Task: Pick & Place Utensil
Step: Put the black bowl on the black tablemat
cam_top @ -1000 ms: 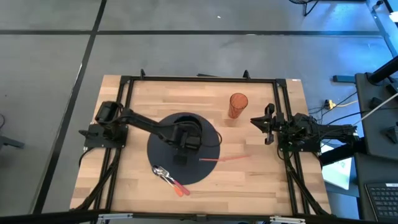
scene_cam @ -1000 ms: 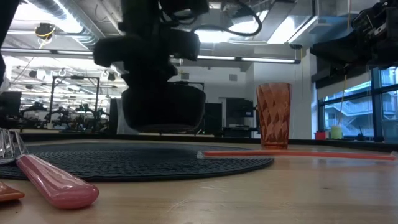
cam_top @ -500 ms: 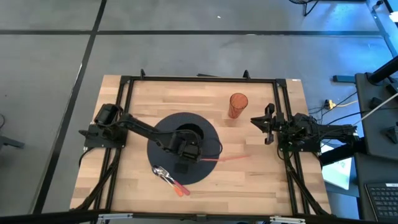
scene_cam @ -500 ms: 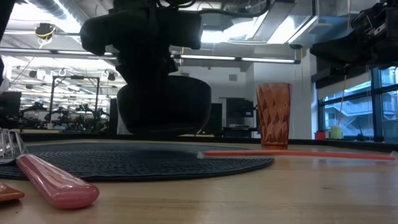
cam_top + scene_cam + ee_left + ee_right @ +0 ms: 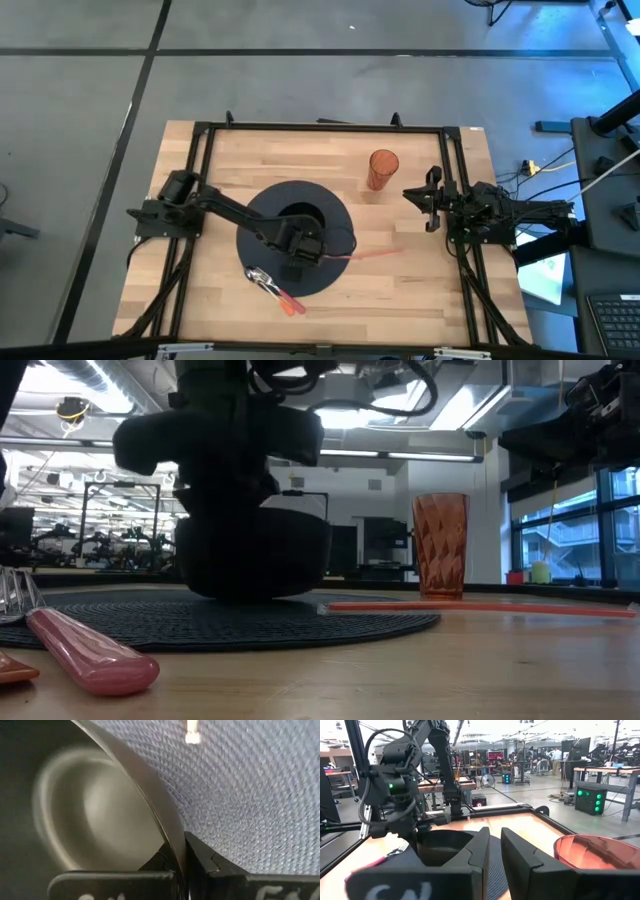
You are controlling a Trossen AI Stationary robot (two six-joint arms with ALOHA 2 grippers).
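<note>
Gripping the rim of the black bowl [image 5: 298, 222] between the shut fingers of my left pincer [image 5: 182, 862], I am holding it low over the round woven placemat [image 5: 262, 256]; whether its base is touching the mat I cannot tell. My right pincer [image 5: 493, 852] is waiting at the bench's right edge near the orange tumbler [image 5: 382, 169], its fingers nearly together and holding nothing.

The utensils I judge to be the task's things are lying at the mat's near-left edge: a fork with a pink handle [image 5: 85, 650] beside an orange-handled piece [image 5: 291, 306]. They are looking stiff and light, likely slippery at the metal end, so the handle's middle is where I would be pinching. A thin orange straw [image 5: 470, 606] is lying across the mat's right edge.

The wooden bench [image 5: 420, 290] is looking smooth and level, and a workshop with more rigs is showing behind
</note>
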